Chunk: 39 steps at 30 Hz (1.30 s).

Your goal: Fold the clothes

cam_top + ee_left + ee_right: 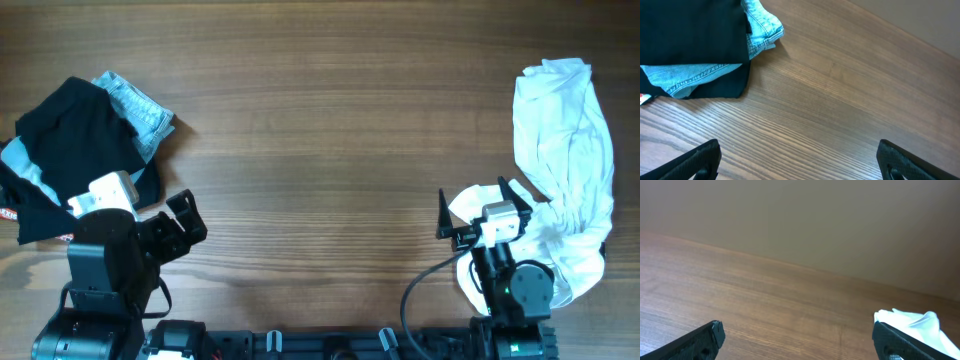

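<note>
Laundry: a crumpled white garment (pixel 562 150) sprawls at 3 o'clock on the table (pixel 320 120); a black garment (pixel 70 140) lies tangled with blue denim (pixel 140 108) at 9 o'clock.
Left claw: my left gripper (pixel 186 222) hangs at 8 o'clock, fingers spread wide and empty, just beside the black garment's near corner.
Right claw: my right gripper (pixel 480 208) sits at 4 o'clock, fingers spread and empty, with the white garment's lower folds beside it.
Step in hand: by my reading nothing is folded yet, so the first job is to take one piece and lay it flat.
Doing it well: I would pinch a single layer at an outer hem, not a bunched wad, lift until the creases fall out, then drag it toward the centre.
Edges: the black and denim heap reaches the overhead view's border at 9 o'clock, and the white one stops just short of the border at 3 o'clock. I cannot see the table's rim there, so outward pulls look risky.
Open room: bare wood runs from 10 through 12 to 2 o'clock and across the middle, ample for spreading.
</note>
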Motion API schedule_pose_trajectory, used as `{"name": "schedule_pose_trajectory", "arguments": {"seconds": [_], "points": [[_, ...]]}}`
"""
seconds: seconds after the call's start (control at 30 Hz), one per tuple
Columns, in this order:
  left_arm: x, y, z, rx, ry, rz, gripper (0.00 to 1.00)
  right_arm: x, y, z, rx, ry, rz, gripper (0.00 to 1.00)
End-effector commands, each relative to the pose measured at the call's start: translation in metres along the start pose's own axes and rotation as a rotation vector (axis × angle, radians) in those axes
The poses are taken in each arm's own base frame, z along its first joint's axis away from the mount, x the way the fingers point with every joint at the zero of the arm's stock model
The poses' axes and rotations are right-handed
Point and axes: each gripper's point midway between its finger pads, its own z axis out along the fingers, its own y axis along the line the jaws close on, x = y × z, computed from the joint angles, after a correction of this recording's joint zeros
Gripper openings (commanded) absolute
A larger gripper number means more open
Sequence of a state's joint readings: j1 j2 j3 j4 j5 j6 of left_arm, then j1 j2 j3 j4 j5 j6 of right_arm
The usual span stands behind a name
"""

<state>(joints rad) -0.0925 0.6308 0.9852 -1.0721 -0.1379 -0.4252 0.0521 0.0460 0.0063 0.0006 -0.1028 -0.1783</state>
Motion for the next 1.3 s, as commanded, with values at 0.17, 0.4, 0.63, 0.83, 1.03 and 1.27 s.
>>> {"name": "schedule_pose_trajectory", "arguments": {"seconds": [0.17,0.4,0.63,0.83,1.03,1.27], "points": [[0.001,0.002,0.001,-0.013,-0.004,-0.006,1.00,0.116,0.020,0.002,-0.081,0.497,0.040,1.00],[0.001,0.002,0.001,-0.013,-0.004,-0.006,1.00,0.094,0.015,0.006,-0.064,0.401,0.031,1.00],[0.001,0.002,0.001,-0.013,-0.004,-0.006,1.00,0.036,0.005,0.007,-0.020,0.157,0.009,1.00],[0.001,0.002,0.001,-0.013,-0.004,-0.006,1.00,-0.012,-0.003,-0.003,0.018,-0.052,-0.011,1.00],[0.001,0.002,0.001,-0.013,-0.004,-0.006,1.00,-0.010,-0.003,-0.003,0.020,-0.044,-0.010,1.00],[0.001,0.002,0.001,-0.013,-0.004,-0.006,1.00,-0.009,-0.003,-0.003,0.019,-0.041,-0.010,1.00]]}}
